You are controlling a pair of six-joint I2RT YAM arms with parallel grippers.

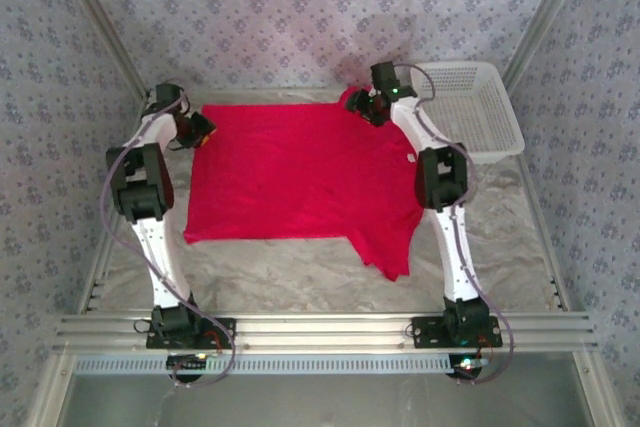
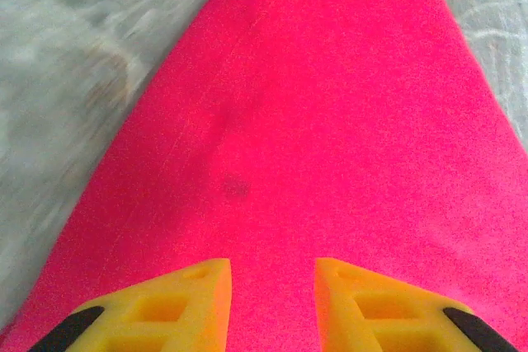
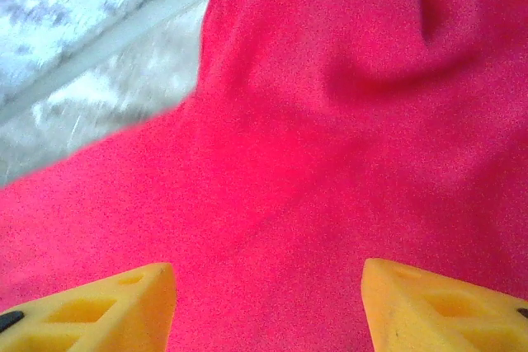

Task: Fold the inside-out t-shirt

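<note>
The t-shirt [image 1: 300, 172] is lying flat on the desk [image 1: 290, 277], its white tag [image 1: 411, 159] too small to read; bare desk is showing along its near edge. The left gripper [image 1: 200, 129] is sitting at the far left corner, slightly spread; the right gripper [image 1: 368, 105] is gaping wide over the far right corner, near the basket [image 1: 500, 117].

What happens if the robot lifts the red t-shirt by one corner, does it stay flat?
Probably not. The red t-shirt lies as thin cloth and bunches into soft folds at its far corner, so it would likely droop. Being thin, it is probably light. Pushed, it would probably wrinkle, not slide.
</note>
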